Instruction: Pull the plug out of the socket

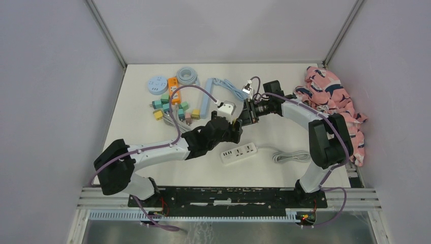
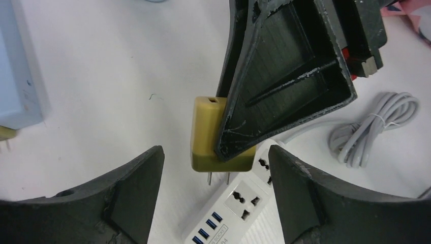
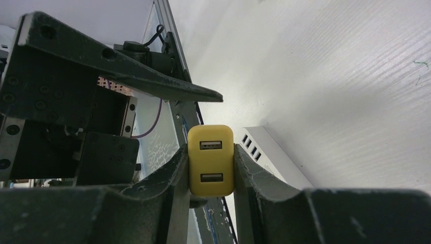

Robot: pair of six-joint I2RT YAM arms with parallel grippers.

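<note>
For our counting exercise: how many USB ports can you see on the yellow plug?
2: the upper port and the lower port, stacked on the end face of the yellow plug. Some faces are hidden.

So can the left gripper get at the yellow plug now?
Probably: the left gripper stands open facing the yellow plug, though the right gripper covers much of it, leaving the pronged end free.

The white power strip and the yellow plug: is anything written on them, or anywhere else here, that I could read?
White power strip: small grey print beside its blue USB ports, too blurred and cut off to read.
Yellow plug: no writing on the faces shown.
Top view: any labels are too small to read.
</note>
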